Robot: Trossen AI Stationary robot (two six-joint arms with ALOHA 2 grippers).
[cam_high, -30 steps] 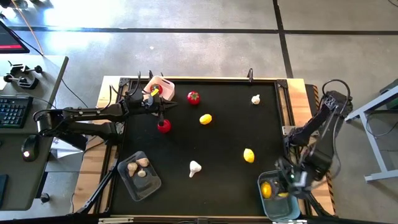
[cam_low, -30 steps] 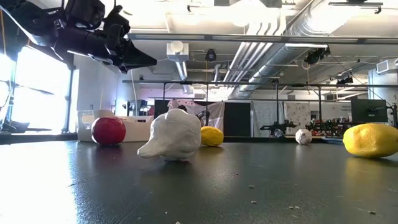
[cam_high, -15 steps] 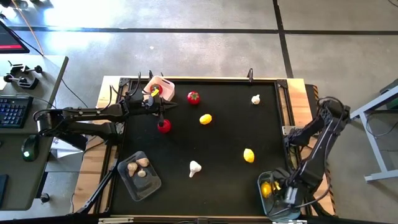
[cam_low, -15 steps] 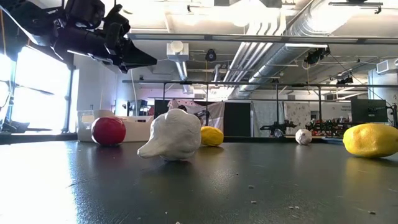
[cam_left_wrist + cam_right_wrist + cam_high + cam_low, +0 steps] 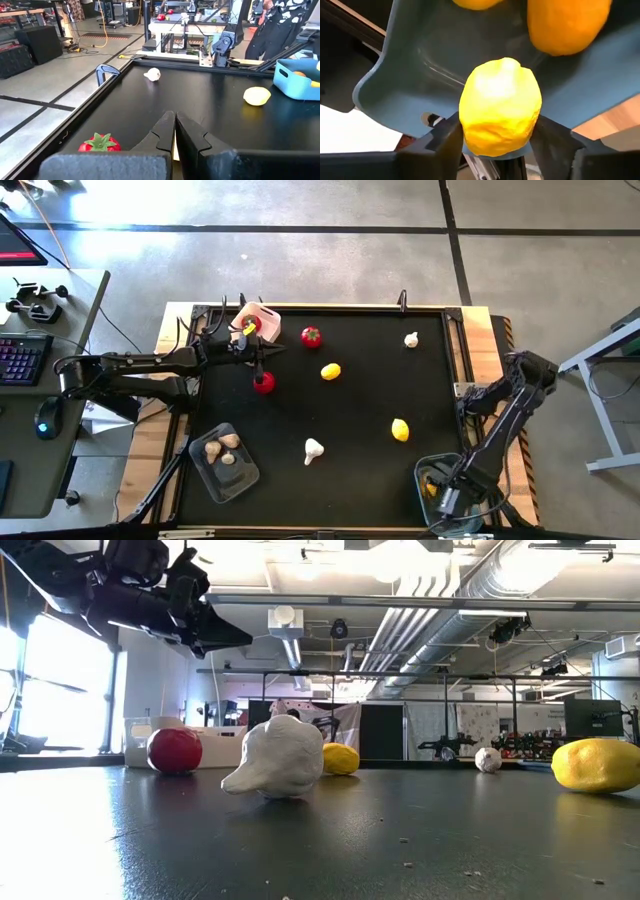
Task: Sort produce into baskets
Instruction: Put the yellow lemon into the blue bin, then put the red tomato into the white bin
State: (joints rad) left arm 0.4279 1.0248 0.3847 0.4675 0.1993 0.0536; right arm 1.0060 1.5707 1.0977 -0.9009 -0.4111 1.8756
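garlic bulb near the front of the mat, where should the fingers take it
Grip the garlic bulb across its rounded body, coming straight down from above. In the low view it lies tipped on its side with the pointed end low on one side, so the fat middle offers the better hold; nothing stands close around it.

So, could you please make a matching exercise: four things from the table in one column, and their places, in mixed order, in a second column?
Things:
1. lemon between the fingers of the right gripper
2. garlic bulbs
3. left gripper
4. loose tomato

Places:
A. in the clear tub at the table's near left corner
B. on the black tabletop, right of the white tub
C. over the light blue tub
D. above another tomato

Pairs: 1-C, 2-A, 3-D, 4-B
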